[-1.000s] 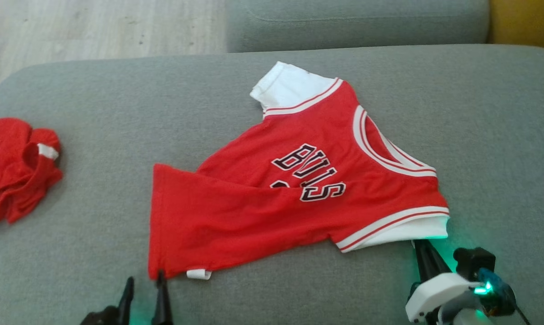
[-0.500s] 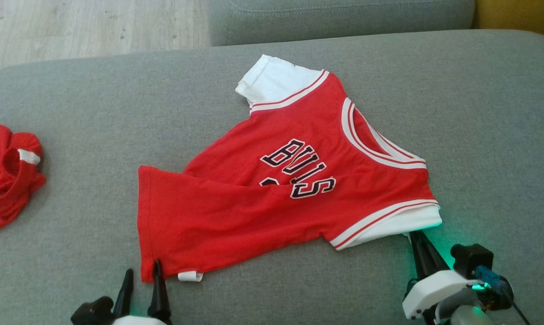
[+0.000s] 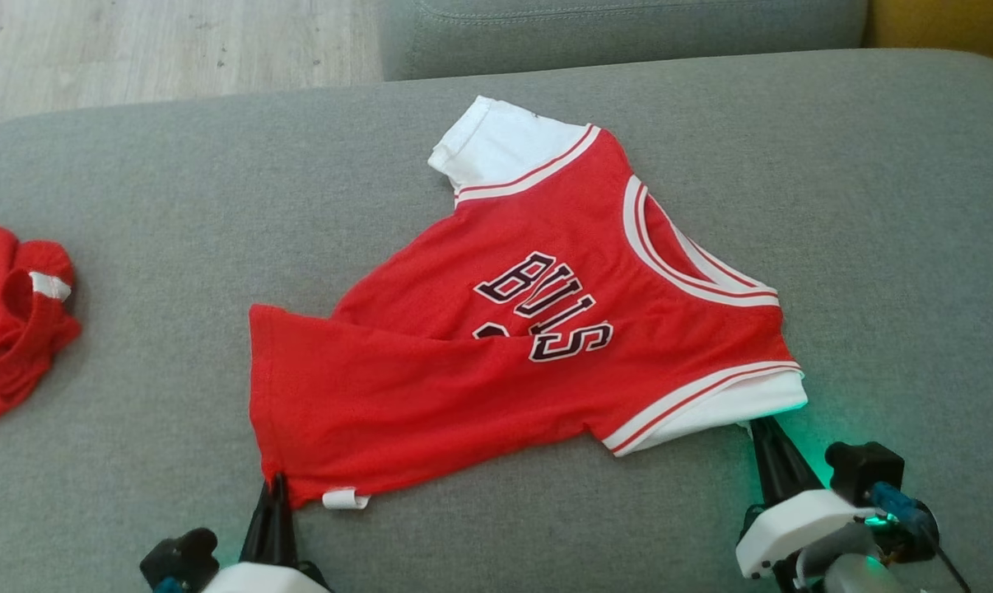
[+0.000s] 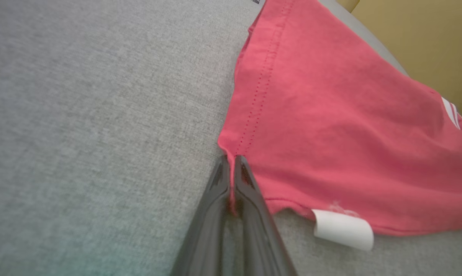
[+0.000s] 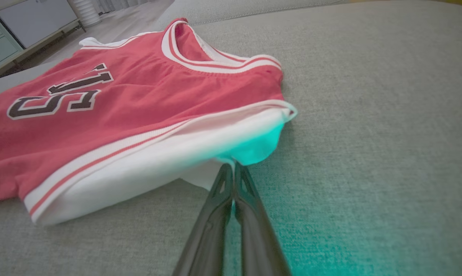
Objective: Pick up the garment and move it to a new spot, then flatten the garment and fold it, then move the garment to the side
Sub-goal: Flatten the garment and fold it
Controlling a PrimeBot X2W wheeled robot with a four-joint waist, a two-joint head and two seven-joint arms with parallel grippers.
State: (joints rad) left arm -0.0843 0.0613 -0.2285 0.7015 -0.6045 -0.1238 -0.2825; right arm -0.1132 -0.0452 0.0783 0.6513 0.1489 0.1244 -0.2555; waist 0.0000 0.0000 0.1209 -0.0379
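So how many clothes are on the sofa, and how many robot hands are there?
Bulls jersey, red and white: 1
Crumpled red garment: 1
Robot hands: 2, the left hand and the right hand
Total: 4

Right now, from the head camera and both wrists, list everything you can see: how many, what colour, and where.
jersey: one, red with white sleeves and dark lettering, middle of the seat, partly folded over
crumpled garment: one, red with white trim, seat's left edge
tag: one, white, at the jersey's near hem
sofa seat: one, grey, under both garments
floor: pale wood, beyond the seat, upper left
yellow surface: one, top right corner
left gripper: one, dark fingers, shut on the jersey's near hem corner
right gripper: one, dark fingers, shut on the jersey's near white sleeve
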